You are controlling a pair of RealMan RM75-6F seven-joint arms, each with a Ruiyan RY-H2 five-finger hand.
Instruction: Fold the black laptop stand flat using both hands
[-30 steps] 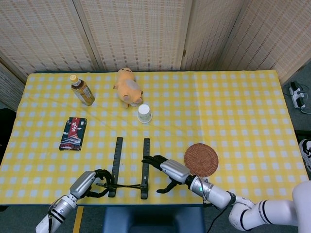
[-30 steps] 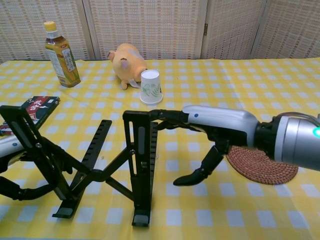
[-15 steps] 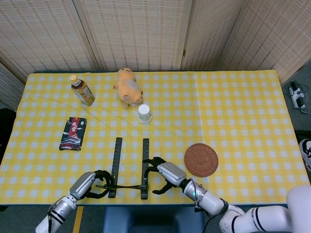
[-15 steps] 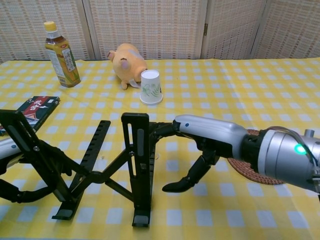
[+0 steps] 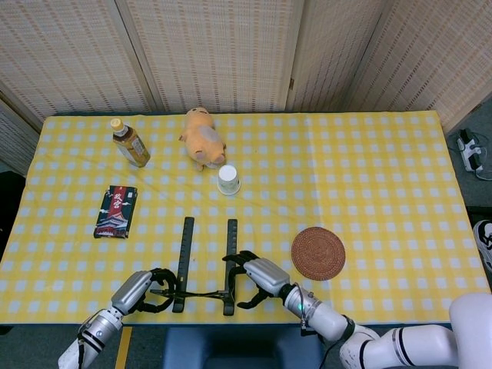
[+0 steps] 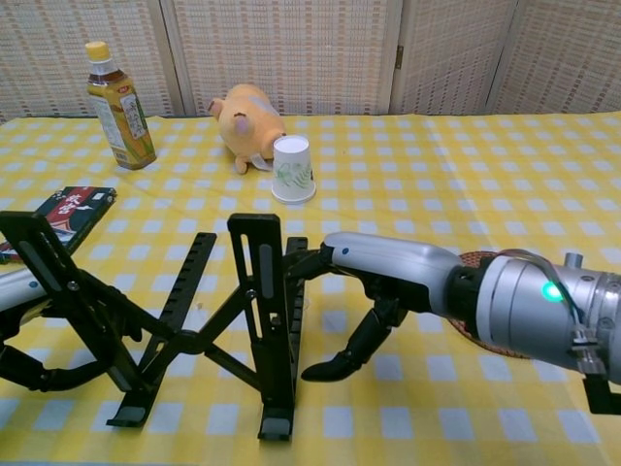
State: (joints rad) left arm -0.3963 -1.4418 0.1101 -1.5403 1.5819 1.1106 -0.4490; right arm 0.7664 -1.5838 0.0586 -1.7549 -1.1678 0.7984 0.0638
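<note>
The black laptop stand (image 5: 229, 261) sits unfolded at the table's near edge, its two rails pointing away from me. In the chest view its two support arms (image 6: 262, 311) stand raised, joined by crossed links low down. My left hand (image 5: 138, 290) curls its fingers around the left support arm; in the chest view the left hand (image 6: 17, 296) shows only partly behind the left raised arm. My right hand (image 5: 257, 274) lies against the right side of the right support arm. The right hand (image 6: 378, 277) touches it with its fingertips while the thumb hangs free below.
A woven round coaster (image 5: 317, 253) lies just right of my right hand. Farther back stand a paper cup (image 5: 228, 179), a plush pig (image 5: 204, 137) and a tea bottle (image 5: 129, 143). A dark red packet (image 5: 116, 211) lies at the left. The table's near edge runs right under the stand.
My right hand has slid left, closing onto the stand's right support arm, which has shifted slightly left. The left hand keeps its grip, and the left support arm has sunk a little.
</note>
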